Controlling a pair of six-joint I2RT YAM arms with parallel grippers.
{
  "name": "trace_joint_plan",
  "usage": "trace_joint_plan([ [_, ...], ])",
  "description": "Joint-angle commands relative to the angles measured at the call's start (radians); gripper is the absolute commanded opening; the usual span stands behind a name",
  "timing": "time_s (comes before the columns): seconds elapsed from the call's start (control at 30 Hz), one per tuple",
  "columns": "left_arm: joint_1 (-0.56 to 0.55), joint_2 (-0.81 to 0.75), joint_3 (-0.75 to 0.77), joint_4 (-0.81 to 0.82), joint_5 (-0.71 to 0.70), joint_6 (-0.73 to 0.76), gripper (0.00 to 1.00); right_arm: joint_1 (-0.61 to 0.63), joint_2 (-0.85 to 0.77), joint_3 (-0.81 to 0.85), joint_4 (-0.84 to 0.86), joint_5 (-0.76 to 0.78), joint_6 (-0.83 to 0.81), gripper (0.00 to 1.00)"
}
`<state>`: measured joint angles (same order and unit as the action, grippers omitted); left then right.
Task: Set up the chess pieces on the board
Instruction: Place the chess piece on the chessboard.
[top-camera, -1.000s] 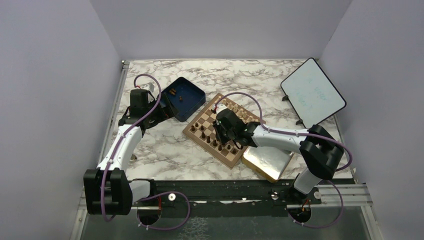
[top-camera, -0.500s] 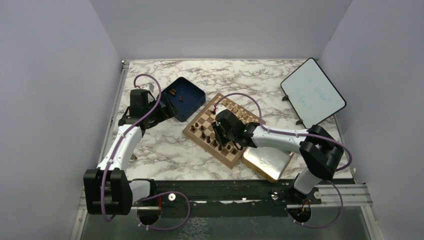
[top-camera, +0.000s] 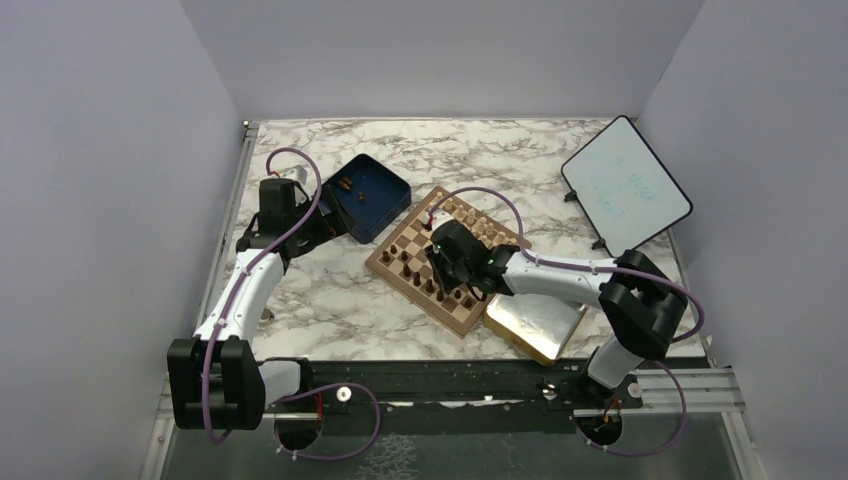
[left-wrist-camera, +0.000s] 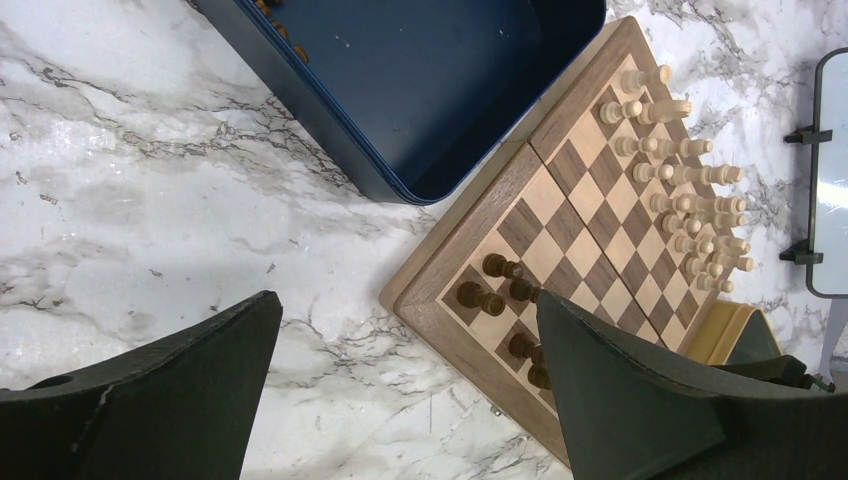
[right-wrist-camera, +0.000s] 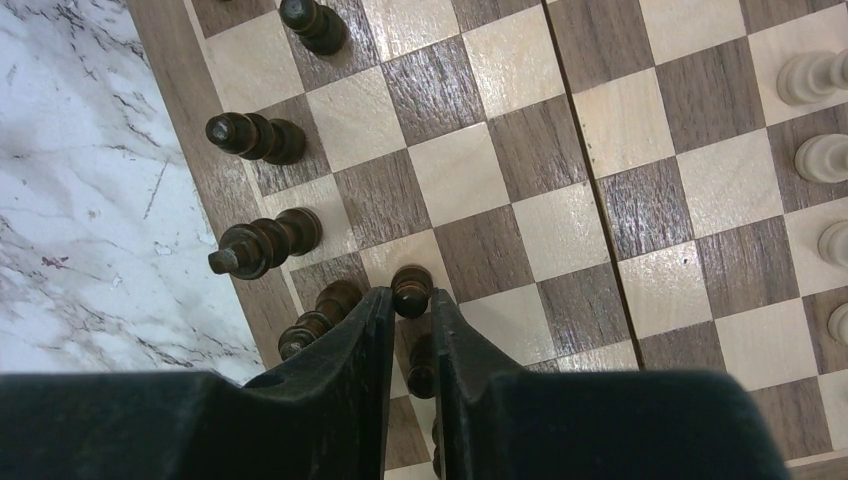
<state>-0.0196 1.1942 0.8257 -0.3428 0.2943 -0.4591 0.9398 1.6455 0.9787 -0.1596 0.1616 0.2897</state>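
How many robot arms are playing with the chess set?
2. The left arm reaches beside the blue box, left gripper open. The right arm stretches over the board, right gripper fingers either side of a dark pawn. No others show.

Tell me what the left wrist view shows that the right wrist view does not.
Only the left wrist view: the dark blue box, the edge of a whiteboard, and the left tool, wide open. Only the right wrist view: the right tool, its fingers narrow on either side of a dark pawn; whether it grips is unclear. Both: the board, dark pieces, pale pieces, marble table.
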Motion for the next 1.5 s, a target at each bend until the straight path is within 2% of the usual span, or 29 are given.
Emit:
trace_joint_plan([
  [0.0, 0.009, -0.014, -0.007, -0.001, -0.011, -0.003, 0.99, 0.008, -0.005, 0.018, -0.016, -0.002, 0.018, 0.24],
  [0.47, 0.010, -0.009, -0.009, -0.001, -0.008, -0.005, 0.99, 0.008, 0.017, 0.035, 0.004, -0.029, 0.023, 0.29],
  [0.9, 0.010, -0.008, -0.012, 0.004, 0.016, 0.000, 0.99, 0.008, -0.023, 0.048, -0.011, 0.011, 0.041, 0.30],
  [1.3, 0.010, -0.015, -0.012, 0.007, 0.040, 0.043, 0.99, 0.008, -0.113, 0.061, -0.059, 0.067, 0.056, 0.36],
  [1.47, 0.010, 0.000, 0.001, -0.004, 0.016, 0.071, 0.99, 0.008, -0.198, 0.040, -0.061, 0.060, 0.057, 0.37],
])
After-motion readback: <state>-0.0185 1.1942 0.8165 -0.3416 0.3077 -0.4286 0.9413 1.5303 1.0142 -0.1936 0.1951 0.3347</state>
